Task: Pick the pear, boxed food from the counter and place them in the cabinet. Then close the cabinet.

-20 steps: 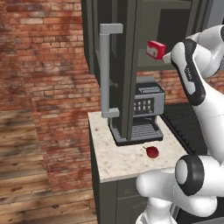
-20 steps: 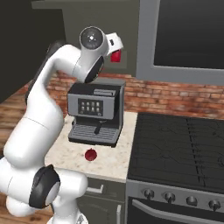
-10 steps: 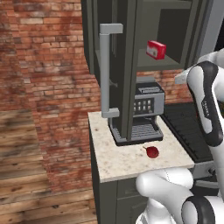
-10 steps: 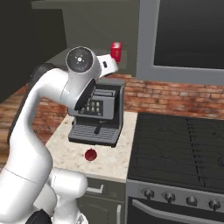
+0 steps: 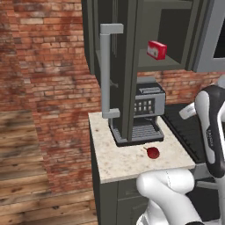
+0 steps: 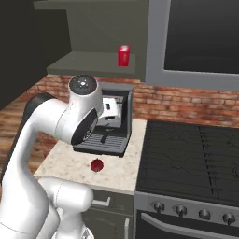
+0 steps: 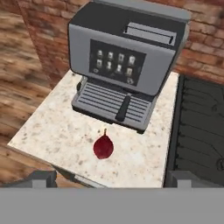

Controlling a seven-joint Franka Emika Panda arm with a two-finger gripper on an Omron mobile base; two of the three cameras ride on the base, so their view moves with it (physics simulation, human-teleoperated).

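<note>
Looking down from the hand, the gripper (image 7: 109, 179) hangs above the counter (image 7: 52, 131) with its two finger tips spread wide and nothing between them. Just beyond it the pear (image 7: 103, 146) lies on the speckled stone, a little in front of the coffee machine (image 7: 127, 61) and clear of its drip tray, with the black stovetop (image 7: 199, 127) off to one side. In the right base view the pear (image 6: 96, 165) sits close to the front edge of the counter, below the arm's bent elbow.

Higher and further back, the boxed food (image 5: 157, 49) stands on the shelf inside the cabinet (image 5: 176, 66), whose door (image 5: 116, 66) hangs open with its long bar handle (image 5: 107, 72) toward the camera.

Judging from this, half the carrying is done: the box is put away. What remains is lowering onto the pear, closing on it, lifting it to the shelf beside the box, and then swinging the door shut. The pear's round shape may let it roll if nudged off-centre.
</note>
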